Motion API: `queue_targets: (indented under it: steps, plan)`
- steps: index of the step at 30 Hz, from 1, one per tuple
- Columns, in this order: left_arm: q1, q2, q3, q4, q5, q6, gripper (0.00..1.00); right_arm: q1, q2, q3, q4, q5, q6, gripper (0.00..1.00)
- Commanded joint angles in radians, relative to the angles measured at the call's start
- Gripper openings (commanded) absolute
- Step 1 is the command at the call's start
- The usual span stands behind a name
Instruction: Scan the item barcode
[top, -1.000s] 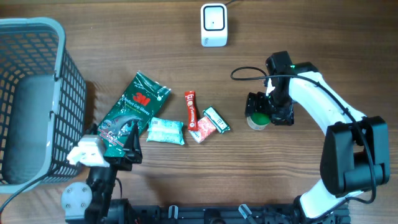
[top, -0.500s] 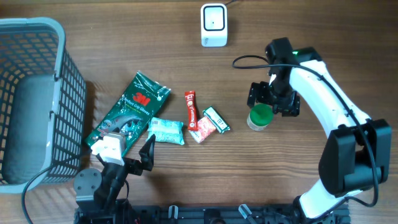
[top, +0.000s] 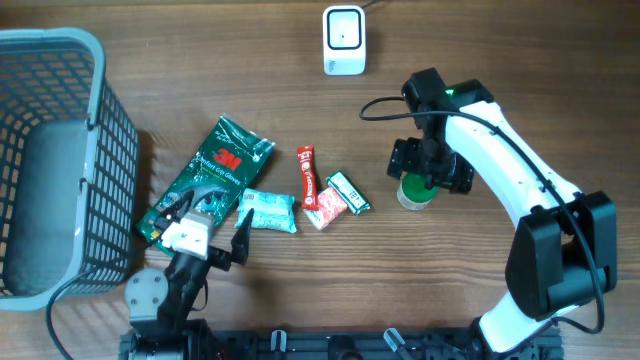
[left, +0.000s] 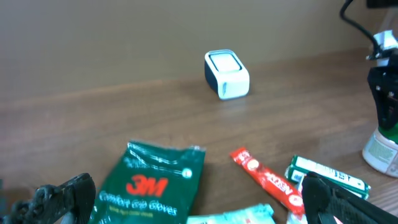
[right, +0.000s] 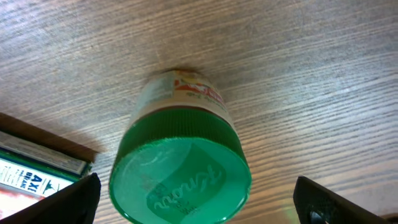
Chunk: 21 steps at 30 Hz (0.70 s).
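As the overhead view shows, the right gripper (top: 428, 170) hangs directly above the green-lidded jar (top: 412, 193), which stands on the table (top: 520, 60) well apart from the white scanner (top: 343, 40). Left wrist view: the left gripper (left: 199, 202) is spread wide and empty near the 3M pouch (left: 152, 186). Right wrist view: the jar stands upright between parted fingers (right: 78, 199), neither touching it.
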Motion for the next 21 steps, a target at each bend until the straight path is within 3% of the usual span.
queue_targets:
  steps: [1,8,12,19,21]
  plan:
    - [0.002,-0.008,-0.011,0.011,0.026,0.052,1.0,0.004,0.007,0.013,-0.018,0.028,0.026,0.99]
    - [0.002,-0.001,-0.037,0.022,0.025,0.066,1.0,0.004,0.008,-0.008,-0.006,-0.005,0.043,1.0]
    - [0.002,0.024,-0.037,0.022,0.025,0.034,1.0,0.004,0.01,-0.083,0.105,0.002,0.039,1.0]
    - [0.002,0.075,-0.037,0.022,0.025,0.033,1.0,0.004,0.011,-0.123,0.172,0.005,-0.204,1.0]
    - [0.002,0.081,-0.037,0.022,0.025,0.033,1.0,0.004,0.011,-0.123,0.171,-0.001,-0.242,0.93]
